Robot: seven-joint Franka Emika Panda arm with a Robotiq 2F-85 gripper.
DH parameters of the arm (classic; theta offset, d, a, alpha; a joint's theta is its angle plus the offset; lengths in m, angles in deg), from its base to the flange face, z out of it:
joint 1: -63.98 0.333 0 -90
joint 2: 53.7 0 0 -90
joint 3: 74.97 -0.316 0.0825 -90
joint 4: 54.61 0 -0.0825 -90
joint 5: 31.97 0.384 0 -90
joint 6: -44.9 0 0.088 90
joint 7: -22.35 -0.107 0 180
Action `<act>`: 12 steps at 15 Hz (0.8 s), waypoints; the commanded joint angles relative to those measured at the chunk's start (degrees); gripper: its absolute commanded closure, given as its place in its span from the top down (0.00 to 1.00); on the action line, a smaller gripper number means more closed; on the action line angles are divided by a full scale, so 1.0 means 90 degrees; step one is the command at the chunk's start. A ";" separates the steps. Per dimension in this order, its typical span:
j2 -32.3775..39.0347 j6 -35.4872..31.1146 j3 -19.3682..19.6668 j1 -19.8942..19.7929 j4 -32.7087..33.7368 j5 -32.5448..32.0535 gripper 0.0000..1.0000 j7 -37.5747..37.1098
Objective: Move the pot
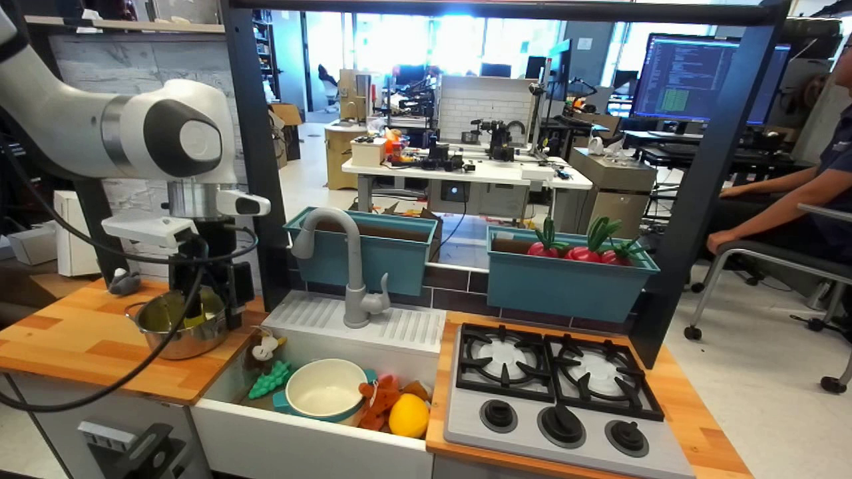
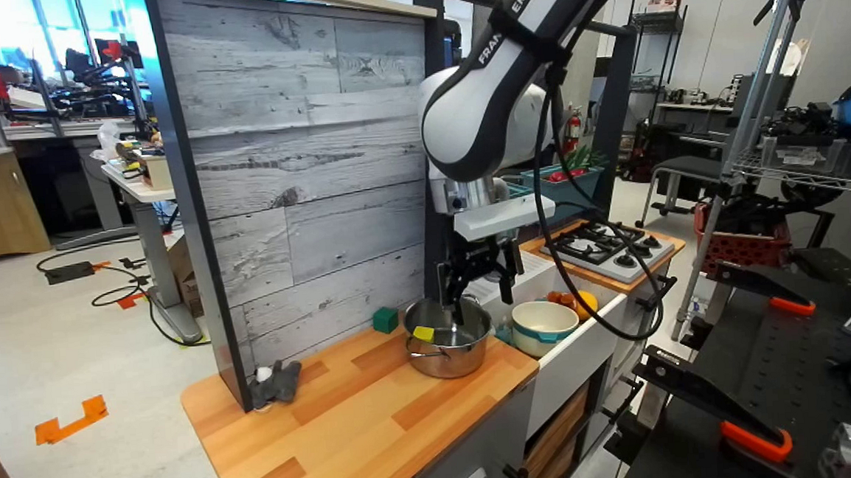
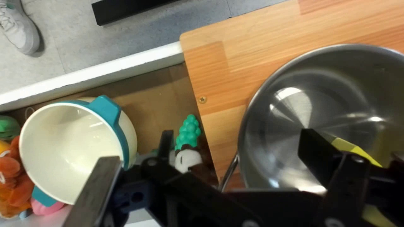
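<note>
Pot is set upright on the table, near the sink edge; same is shown in both exterior views. Fingers are spread wide and pointed down over the pot's sink-side wall: one is placed inside the pot, the other outside, on the sink side. Rim and a handle are framed between them in the wrist view; handle is partly covered by the linkage. No grip is seen on anything; whether the wall is touched by either finger can't be told.

Yellow block is held in the pot, partly hidden by the inner finger in the wrist view; contact can't be resolved. Green block is located just beside the pot, near the panel. Grey toy is seen at the table end away from the sink, by the panel's post.

In the sink: cream bowl with teal trim, flanked by green grapes and an orange toy; yellow ball and white-headed toy are also contained. Tap is mounted behind. Stove is fitted across the sink from the pot. Two teal planters are placed at the back, red vegetables in the one behind the stove.
</note>
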 commanded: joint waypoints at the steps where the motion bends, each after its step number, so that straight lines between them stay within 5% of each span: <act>1: 0.0341 -0.0243 0.0120 0.0149 0.0211 0.0157 1.00 -0.0061; 3: 0.0442 -0.0009 0.0180 0.0214 0.0317 0.0137 1.00 -0.0121; 4: 0.0463 0.0064 0.0248 0.0281 0.0351 0.0086 0.75 -0.0179; 6: 0.0471 0.0288 0.0338 0.0373 0.0409 0.0048 0.68 -0.0242; 12: 0.0144 0.0906 0.0319 0.0488 0.0233 -0.0079 0.20 -0.0011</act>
